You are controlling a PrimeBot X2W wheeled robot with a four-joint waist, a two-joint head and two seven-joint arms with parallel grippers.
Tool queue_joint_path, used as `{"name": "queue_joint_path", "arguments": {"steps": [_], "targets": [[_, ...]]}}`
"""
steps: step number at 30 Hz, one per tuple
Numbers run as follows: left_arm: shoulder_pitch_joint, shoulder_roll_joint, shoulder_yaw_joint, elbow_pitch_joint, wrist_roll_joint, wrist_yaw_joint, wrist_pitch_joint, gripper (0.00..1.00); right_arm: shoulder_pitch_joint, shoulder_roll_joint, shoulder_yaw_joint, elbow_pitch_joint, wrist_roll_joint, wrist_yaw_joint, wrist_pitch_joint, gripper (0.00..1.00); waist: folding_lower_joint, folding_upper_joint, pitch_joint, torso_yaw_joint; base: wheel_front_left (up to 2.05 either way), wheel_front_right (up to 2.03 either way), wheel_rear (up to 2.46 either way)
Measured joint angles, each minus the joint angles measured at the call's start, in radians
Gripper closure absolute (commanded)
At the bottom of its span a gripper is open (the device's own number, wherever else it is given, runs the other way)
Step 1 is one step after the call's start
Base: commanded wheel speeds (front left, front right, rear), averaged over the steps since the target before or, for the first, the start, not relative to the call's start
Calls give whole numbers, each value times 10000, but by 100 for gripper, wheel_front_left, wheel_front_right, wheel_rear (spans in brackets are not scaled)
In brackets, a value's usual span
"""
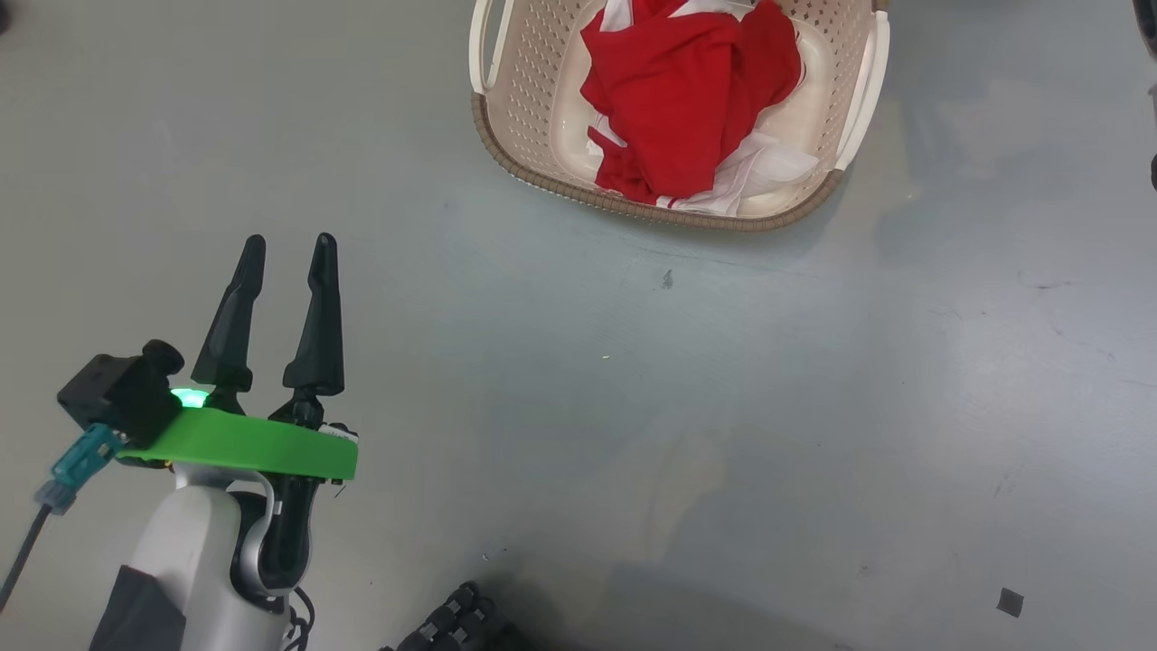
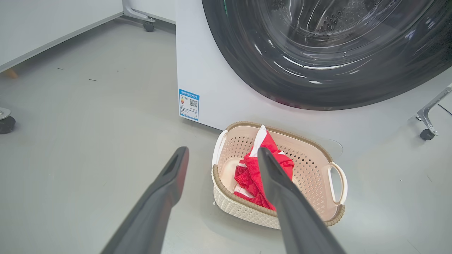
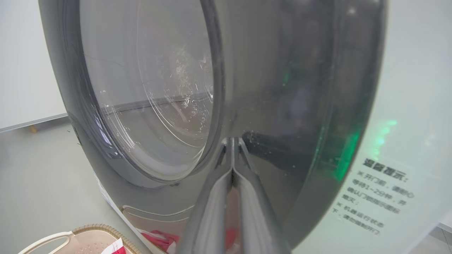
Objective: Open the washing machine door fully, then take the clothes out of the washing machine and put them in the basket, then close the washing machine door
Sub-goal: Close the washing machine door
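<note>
The cream basket (image 1: 533, 81) stands on the grey floor with the red and white clothes (image 1: 687, 90) bunched inside it. My left gripper (image 1: 289, 240) hovers open and empty over the floor, well short of the basket. In the left wrist view the basket (image 2: 310, 176) and the clothes (image 2: 249, 173) sit just in front of the white washing machine (image 2: 212, 88). The washing machine door (image 2: 247, 63) lies flat against the machine's front. My right gripper (image 3: 232, 140) is shut with nothing in it, and its tips are at the glossy black rim of the door (image 3: 282, 88).
Caster wheels on metal legs stand to the machine's left (image 2: 149, 26) and right (image 2: 426, 134). Another wheel (image 2: 5, 123) is at the left edge, below a white panel (image 2: 53, 28). Open grey floor lies between me and the basket. A small dark scrap (image 1: 1010, 601) lies at the lower right.
</note>
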Motion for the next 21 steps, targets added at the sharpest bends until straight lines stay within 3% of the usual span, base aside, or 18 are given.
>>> {"name": "queue_joint_path", "arguments": {"steps": [13, 21], "targets": [[-142, 0, 65, 171, -100, 0, 0, 0, -95, 207, 15, 686, 12, -21, -403, 100, 0, 0, -157, -37, 0, 0, 0], [-272, 13, 242, 299, -46, 0, 0, 0, 728, 284, 100, 1154, 96, -23, -679, 100, 0, 0, -619, -174, 0, 0, 0]]}}
